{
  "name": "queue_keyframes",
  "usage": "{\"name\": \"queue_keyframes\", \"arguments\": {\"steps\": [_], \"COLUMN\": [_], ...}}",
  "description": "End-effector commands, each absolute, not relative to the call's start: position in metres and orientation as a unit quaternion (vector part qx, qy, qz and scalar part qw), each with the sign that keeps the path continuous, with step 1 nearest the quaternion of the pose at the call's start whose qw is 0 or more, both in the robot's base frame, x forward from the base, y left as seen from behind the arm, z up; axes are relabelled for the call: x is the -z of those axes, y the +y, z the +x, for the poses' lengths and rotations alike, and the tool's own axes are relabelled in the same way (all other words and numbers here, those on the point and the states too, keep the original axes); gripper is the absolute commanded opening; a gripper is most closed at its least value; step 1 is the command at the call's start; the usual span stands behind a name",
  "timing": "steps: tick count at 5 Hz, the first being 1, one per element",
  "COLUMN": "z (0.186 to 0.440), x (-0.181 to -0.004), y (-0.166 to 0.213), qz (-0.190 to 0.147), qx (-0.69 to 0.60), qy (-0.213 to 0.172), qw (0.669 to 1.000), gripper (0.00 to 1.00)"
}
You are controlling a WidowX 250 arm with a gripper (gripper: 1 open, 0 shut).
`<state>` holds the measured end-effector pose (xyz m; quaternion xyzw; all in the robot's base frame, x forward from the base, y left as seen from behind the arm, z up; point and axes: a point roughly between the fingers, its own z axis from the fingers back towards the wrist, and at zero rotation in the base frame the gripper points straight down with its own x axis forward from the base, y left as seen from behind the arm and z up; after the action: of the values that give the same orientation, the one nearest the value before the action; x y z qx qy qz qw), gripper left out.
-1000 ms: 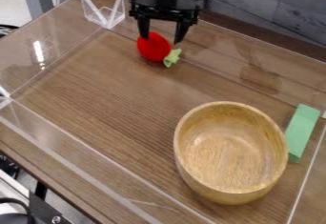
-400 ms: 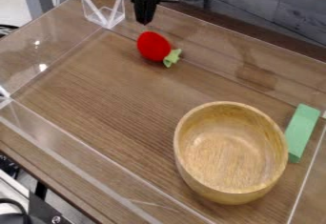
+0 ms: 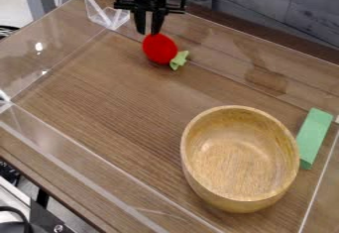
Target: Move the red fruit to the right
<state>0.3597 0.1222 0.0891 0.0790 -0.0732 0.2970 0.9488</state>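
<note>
The red fruit (image 3: pixel 159 47), a small toy strawberry with a yellow-green cap pointing right, lies on the wooden table at the back, left of centre. My gripper (image 3: pixel 149 26) hangs just above its top left. The two dark fingers point down, almost together, with only a narrow gap and nothing between them. The fruit rests free on the table, untouched as far as I can tell.
A wooden bowl (image 3: pixel 199 163) stands at the front right. A flat green block (image 3: pixel 314 136) lies beside it at the right edge. Clear plastic walls (image 3: pixel 40 63) ring the table, with a corner bracket (image 3: pixel 106 14) just left of the gripper.
A second ago the open jaws straddled the fruit. They rose and closed without it. Now the gripper has come down again a little; the fruit has not moved.
</note>
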Motion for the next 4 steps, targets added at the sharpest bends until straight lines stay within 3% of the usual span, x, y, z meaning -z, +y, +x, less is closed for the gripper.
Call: {"name": "queue_keyframes", "arguments": {"steps": [1, 2, 3, 4], "z": [0.357, 0.350, 0.348, 0.346], "x": [-0.138, -0.128, -0.132, -0.146], "y": [0.115, 0.111, 0.109, 0.108], "qz": [0.068, 0.072, 0.071, 0.063], "qx": [-0.302, -0.305, -0.285, -0.263], "qy": [-0.121, -0.115, -0.115, -0.118], "qw": [0.943, 0.943, 0.949, 0.955], "gripper": [0.00, 1.00, 0.00, 0.00]}}
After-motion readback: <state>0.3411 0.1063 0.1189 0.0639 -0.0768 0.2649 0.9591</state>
